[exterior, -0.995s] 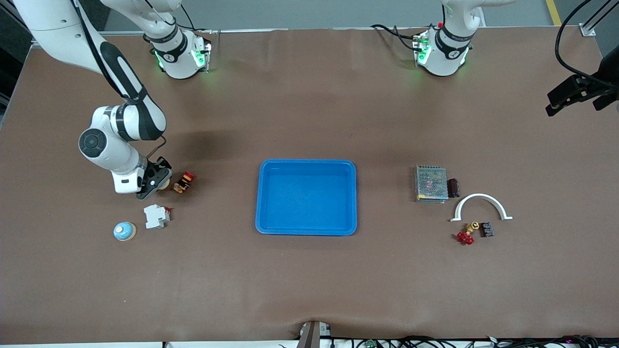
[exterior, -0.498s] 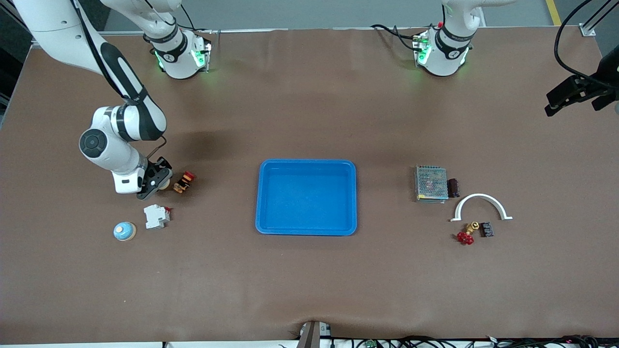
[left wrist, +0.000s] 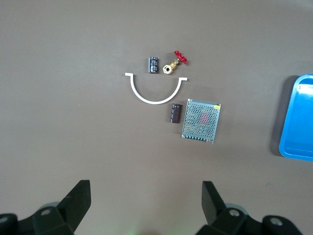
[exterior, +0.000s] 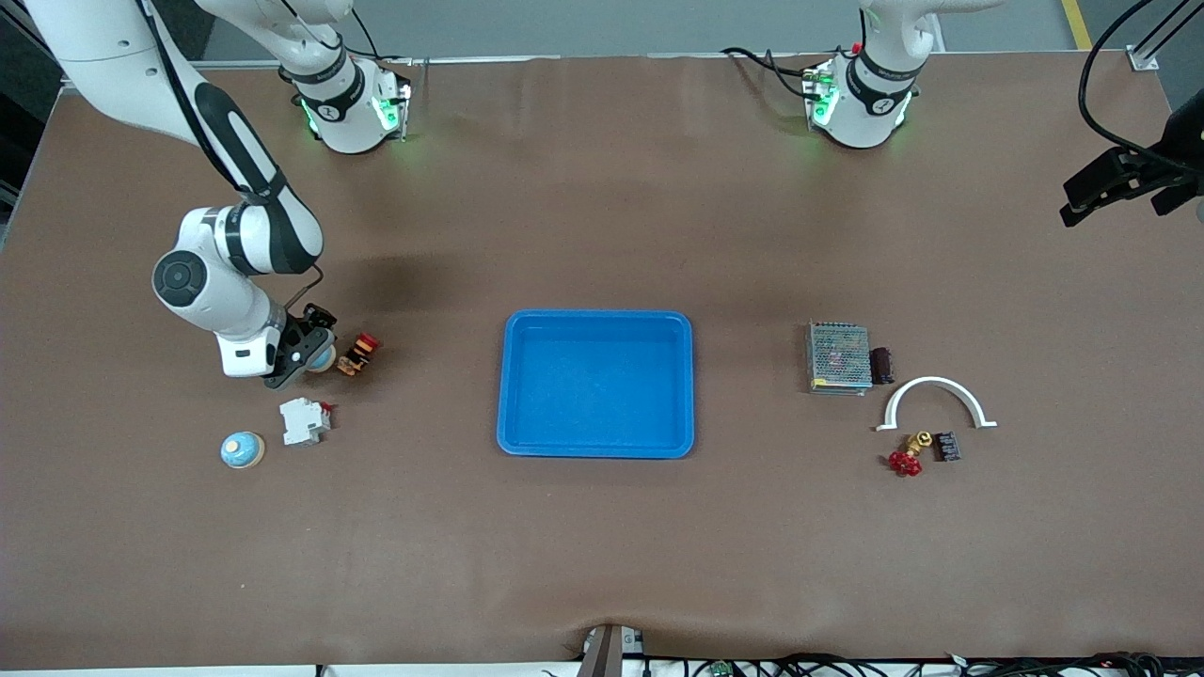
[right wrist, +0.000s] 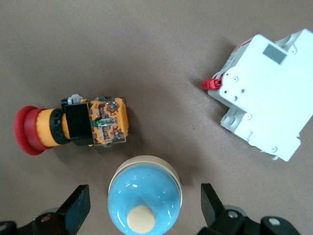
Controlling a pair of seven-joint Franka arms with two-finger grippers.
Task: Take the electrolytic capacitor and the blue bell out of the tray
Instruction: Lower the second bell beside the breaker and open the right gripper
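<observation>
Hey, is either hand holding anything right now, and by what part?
Nothing is held. The right hand is open around a blue bell on the table, not touching it. The left hand is open and empty.

Front view: right claw [exterior: 303, 357] sits over a bell [exterior: 323, 357], mostly masked by claw body; only a pale sliver shows. Left claw [exterior: 1129, 183] cut by frame edge near the counter's corner at left arm's end; fingers not resolvable. Left wrist view: blue tray [left wrist: 298, 120] clipped by edge; finger [left wrist: 78, 198] bases run out of frame. Capacitor [exterior: 882, 365]: too small for markings. Right wrist view: bell [right wrist: 144, 196] cropped at edge.
</observation>
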